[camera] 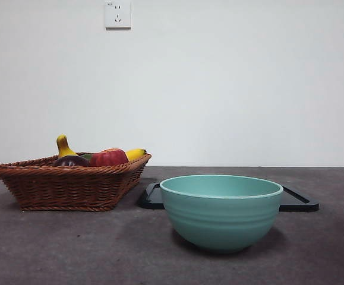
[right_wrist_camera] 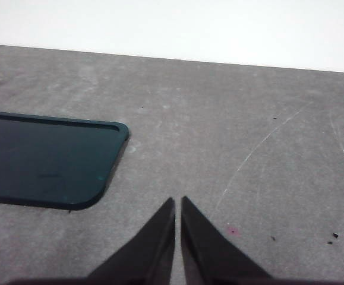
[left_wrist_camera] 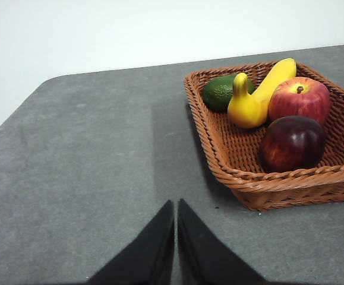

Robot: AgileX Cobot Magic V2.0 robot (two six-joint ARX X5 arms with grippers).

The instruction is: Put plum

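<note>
The plum (left_wrist_camera: 292, 143), dark maroon and glossy, lies in a brown wicker basket (left_wrist_camera: 290, 181) beside a red apple (left_wrist_camera: 300, 99). In the front view its top (camera: 71, 161) shows just over the basket's rim (camera: 70, 170). My left gripper (left_wrist_camera: 176, 205) is shut and empty, above the bare table a short way from the basket. My right gripper (right_wrist_camera: 178, 202) is shut and empty, over the table near a black tray (right_wrist_camera: 41, 160). Neither gripper shows in the front view.
The basket also holds a yellow gourd (left_wrist_camera: 244, 107), a banana (left_wrist_camera: 275, 77) and a green avocado (left_wrist_camera: 220, 92). A teal bowl (camera: 221, 208) stands in the front middle of the table, with the black tray (camera: 296, 202) behind it.
</note>
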